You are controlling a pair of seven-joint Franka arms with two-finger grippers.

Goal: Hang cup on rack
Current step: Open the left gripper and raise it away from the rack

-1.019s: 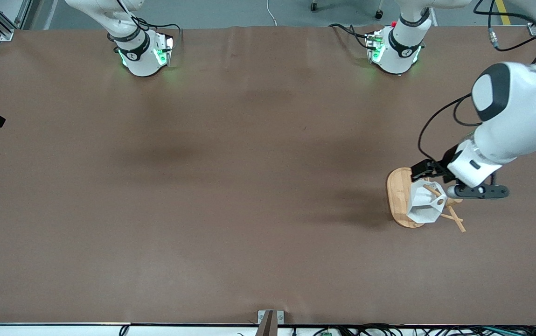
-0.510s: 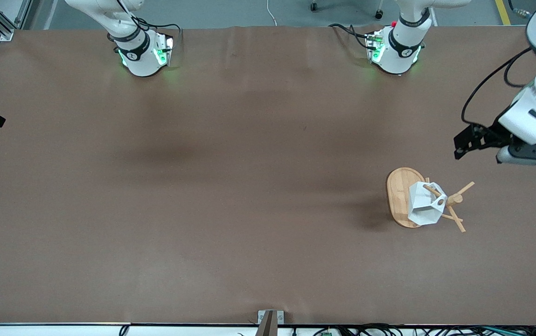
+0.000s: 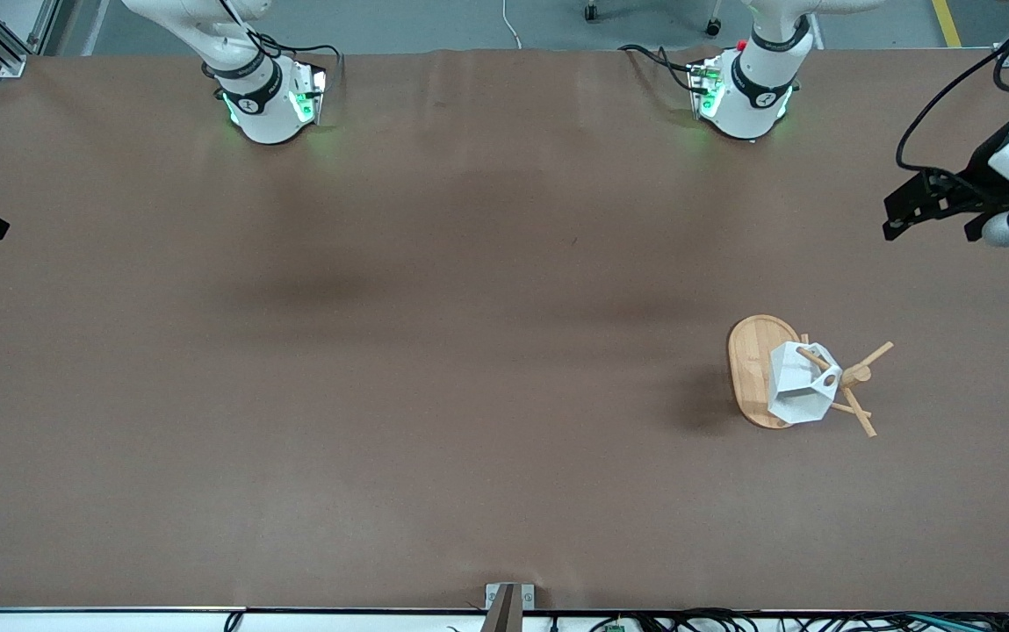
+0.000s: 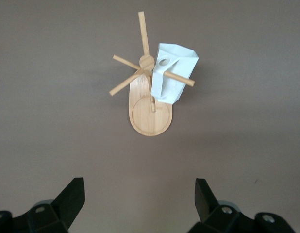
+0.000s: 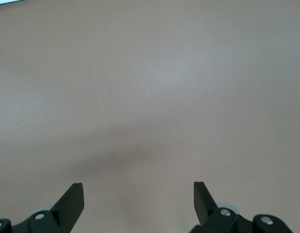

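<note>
matt white faceted cup (image 3: 801, 384), pale smooth bamboo wood rack (image 3: 751, 369), matt brown paper-like table (image 3: 434, 351) cover, black plastic fingers (image 4: 72, 196) on left gripper (image 4: 140, 199)

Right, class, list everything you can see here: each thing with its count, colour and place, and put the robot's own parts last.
Cup: one, white, hanging on a peg of the rack.
Rack: one, light bamboo, on the table toward the left arm's end.
Table: one, brown.
Left gripper: one, black fingers open, high over the table near the rack.
Right gripper: one, black fingers open, over bare table, waiting.
</note>
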